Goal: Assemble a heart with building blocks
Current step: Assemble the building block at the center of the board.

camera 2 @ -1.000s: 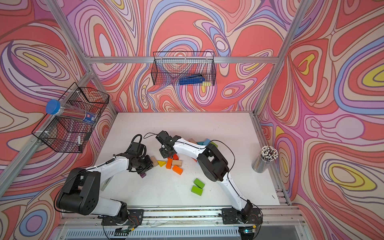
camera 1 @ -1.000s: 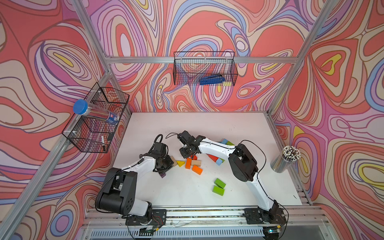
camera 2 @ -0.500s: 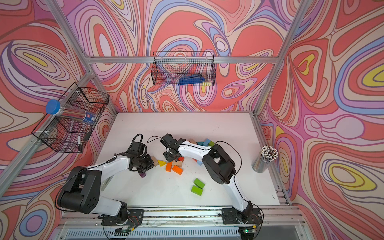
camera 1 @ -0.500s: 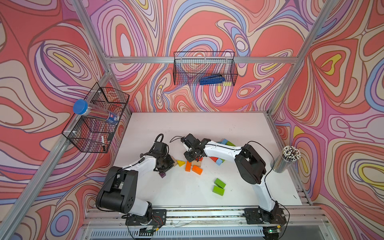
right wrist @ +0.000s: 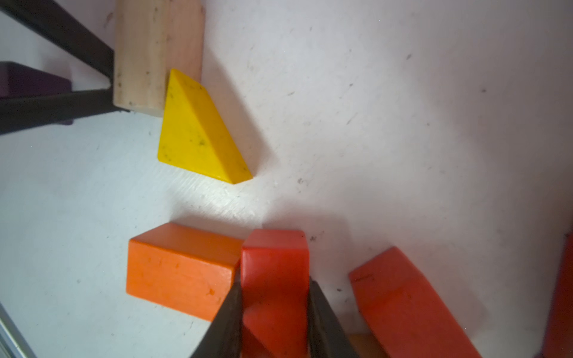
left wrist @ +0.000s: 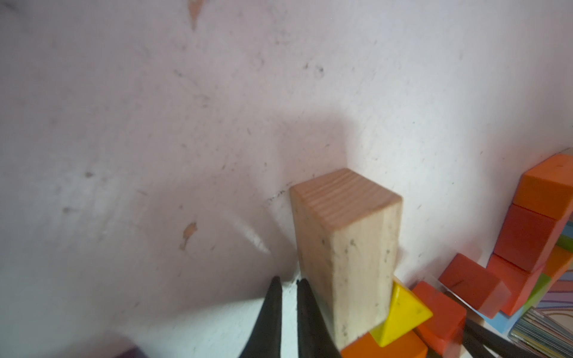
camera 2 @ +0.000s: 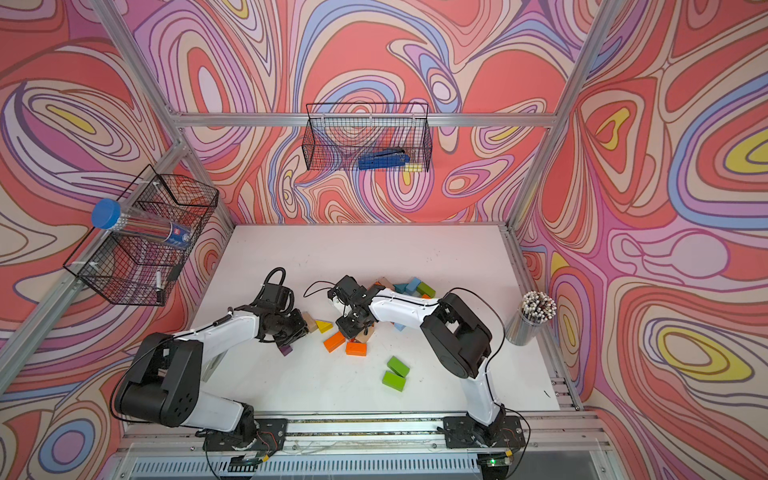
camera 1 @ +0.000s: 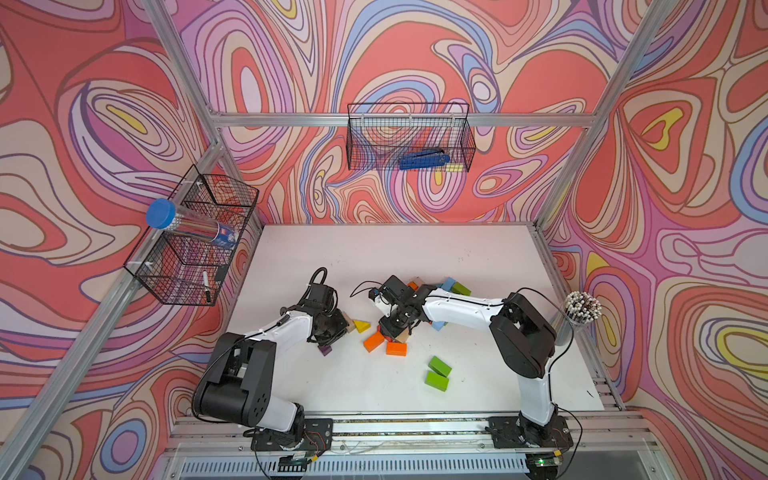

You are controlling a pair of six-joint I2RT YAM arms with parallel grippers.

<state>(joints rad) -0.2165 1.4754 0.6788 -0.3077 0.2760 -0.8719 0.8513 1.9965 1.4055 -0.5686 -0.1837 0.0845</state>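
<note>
A white table (camera 1: 374, 249) sits inside walls of swirling pink and red. The blocks lie near its middle. A loose pile (camera 1: 449, 286) is behind the right arm, two green blocks (camera 1: 438, 372) lie apart toward the lower right, and a purple cube (camera 1: 325, 350) sits by the left arm. The right gripper (right wrist: 274, 285) is clenched on a red block (right wrist: 274, 257), with a finger flat on each long side. The block's front corner touches an orange block (right wrist: 179, 269), and whether it rests on the table I cannot tell. The left gripper (left wrist: 288, 283) is closed to a slit with nothing in it, its tips against a wood block (left wrist: 344, 241) that touches a yellow wedge (right wrist: 198, 133). These look like light, rigid painted bricks that will not crush. The smooth paint may let them slip or twist, so I would pinch across two parallel flat faces near the middle. The wedge I would take by its triangular ends, never the slope. Only the right wrist view shows the grip on the red block and another red block (right wrist: 403, 297) lying just beside it. In both top views the gripper body hides that. Only the left wrist view shows the empty slit between the left fingers. Only the top views show the green pair.
</note>
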